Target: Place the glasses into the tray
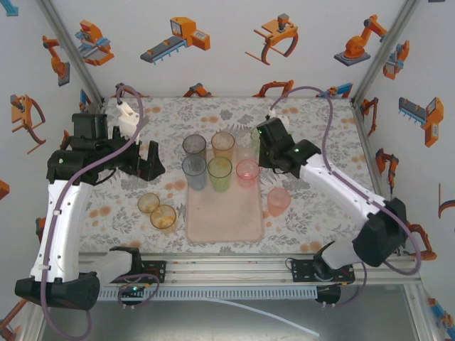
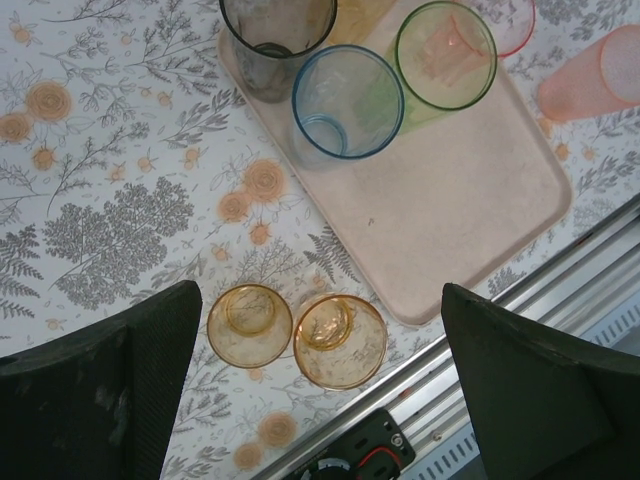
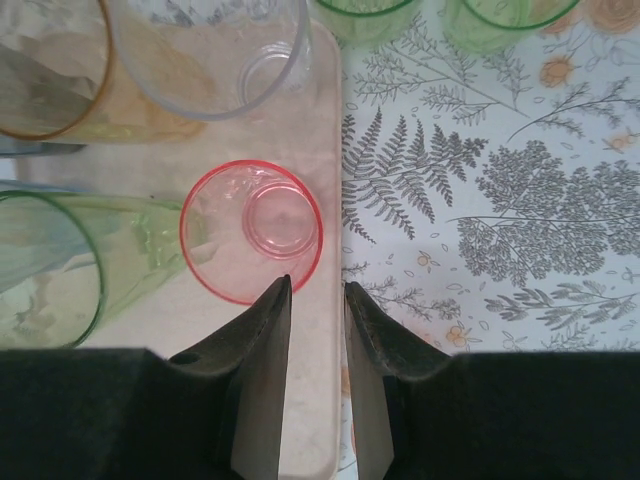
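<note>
Your left gripper (image 2: 320, 305) hangs wide open and empty over two amber glasses (image 2: 340, 340), which stand on the flowered cloth (image 2: 120, 200) just left of the tray (image 2: 480, 200). Your right gripper (image 3: 316, 285) has its jaws parted only narrowly and grips nothing. Its tips are just short of a pink glass (image 3: 250, 230) standing near the tray's right rim. A salmon glass (image 1: 279, 201) stands off the tray, to its right.

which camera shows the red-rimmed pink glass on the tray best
The right wrist view: the pink glass sits whole and close, looking straight down to its base. The top view shows it small on the tray; the left wrist view cuts it off at the upper edge.
</note>
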